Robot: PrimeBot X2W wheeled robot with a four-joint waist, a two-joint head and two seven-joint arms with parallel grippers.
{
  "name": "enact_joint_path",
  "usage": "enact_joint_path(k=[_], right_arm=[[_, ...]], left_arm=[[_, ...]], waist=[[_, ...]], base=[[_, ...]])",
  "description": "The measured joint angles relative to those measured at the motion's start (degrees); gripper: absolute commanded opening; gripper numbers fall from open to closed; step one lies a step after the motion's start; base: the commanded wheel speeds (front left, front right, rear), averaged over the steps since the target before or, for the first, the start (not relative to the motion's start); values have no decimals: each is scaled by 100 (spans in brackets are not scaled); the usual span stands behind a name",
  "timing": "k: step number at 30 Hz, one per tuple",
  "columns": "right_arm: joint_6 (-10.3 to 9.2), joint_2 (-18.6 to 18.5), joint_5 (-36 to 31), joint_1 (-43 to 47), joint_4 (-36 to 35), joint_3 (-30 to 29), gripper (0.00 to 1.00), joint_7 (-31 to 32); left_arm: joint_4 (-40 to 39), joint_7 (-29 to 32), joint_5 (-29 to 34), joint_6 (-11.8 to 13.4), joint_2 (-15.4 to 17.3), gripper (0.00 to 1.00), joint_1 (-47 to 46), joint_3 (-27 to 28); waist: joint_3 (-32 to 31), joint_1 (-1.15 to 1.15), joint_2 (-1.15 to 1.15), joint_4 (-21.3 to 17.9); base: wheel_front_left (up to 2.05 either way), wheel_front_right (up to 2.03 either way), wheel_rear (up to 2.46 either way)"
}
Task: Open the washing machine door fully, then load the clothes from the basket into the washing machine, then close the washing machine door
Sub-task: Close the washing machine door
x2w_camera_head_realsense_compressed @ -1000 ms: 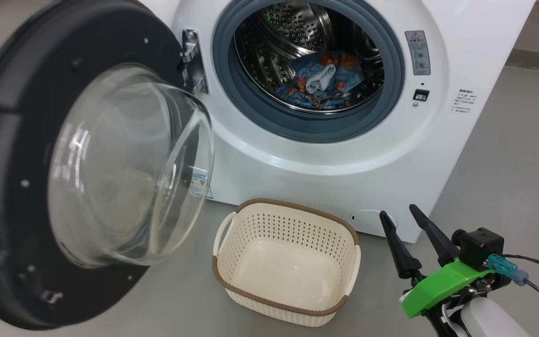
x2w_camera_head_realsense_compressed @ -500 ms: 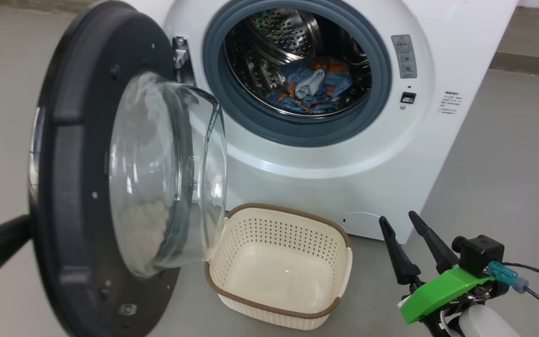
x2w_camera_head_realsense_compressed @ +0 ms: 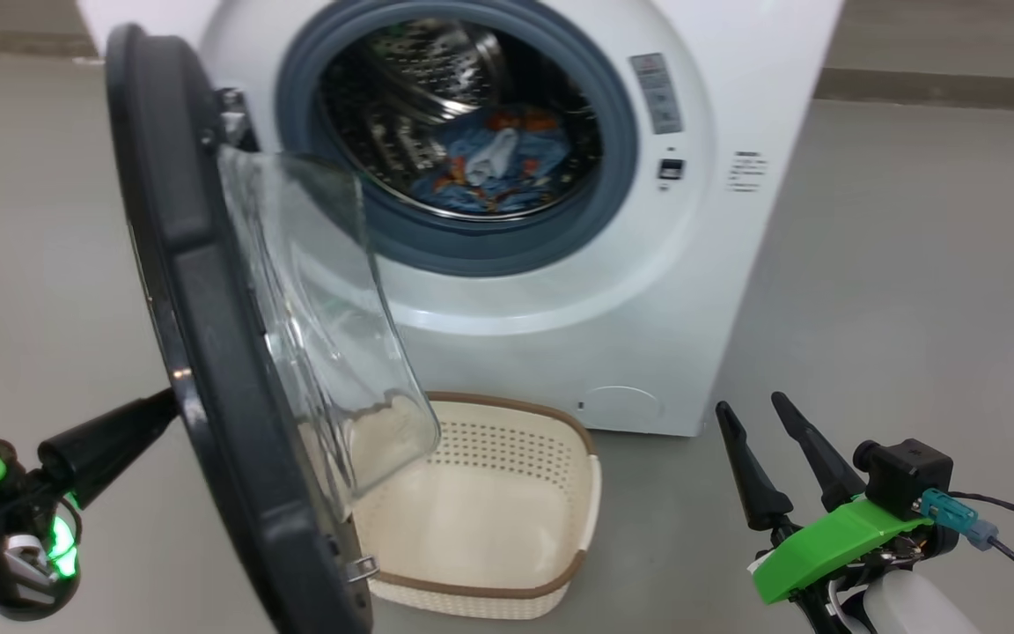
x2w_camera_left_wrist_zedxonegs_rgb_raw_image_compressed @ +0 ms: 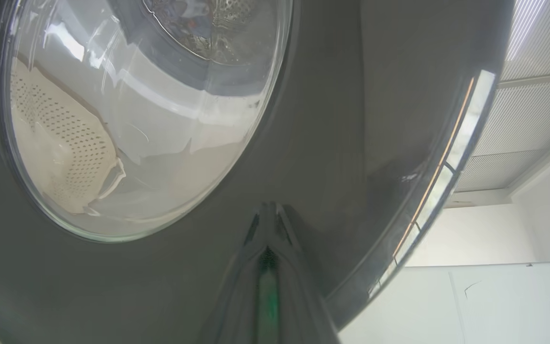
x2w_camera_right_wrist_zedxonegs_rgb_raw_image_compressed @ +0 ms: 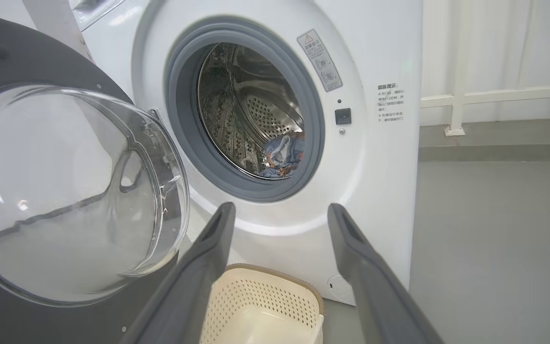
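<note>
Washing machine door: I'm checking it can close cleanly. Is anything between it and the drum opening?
Nothing hangs across the opening: the clothes lie well inside the drum. The basket stands on the floor below the glass bowl of the washing machine door; whether the door clears it I cannot tell.

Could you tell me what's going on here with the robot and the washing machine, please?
The robot's left gripper, shut, is pressed against the outer face of the washing machine door, which stands partway open, apparently to push it closed. The clothes lie inside the washing machine, and the basket on the floor in front of it is empty. The right gripper hangs open and idle beside the basket, holding nothing.
</note>
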Motion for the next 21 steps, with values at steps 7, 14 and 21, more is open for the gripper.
enact_joint_path(k=[7,14,21], right_arm=[[0,-11,-8,0,-32,-20,100,0],[0,-30,-14,-1,-36,-16,100,0],[0,-34,-14,-9,-36,-5,100,0]], left_arm=[[-175,-70,-140,0,-250,0,38,27],[-248,-285,-143,-41,-407,0,33,91],[-213,-477,-142,-152,-568,0,-138,159]], waist=[[39,0,0,-561],[91,0,0,-1178],[180,0,0,-1720]], base=[[0,0,0],[0,0,0],[0,0,0]])
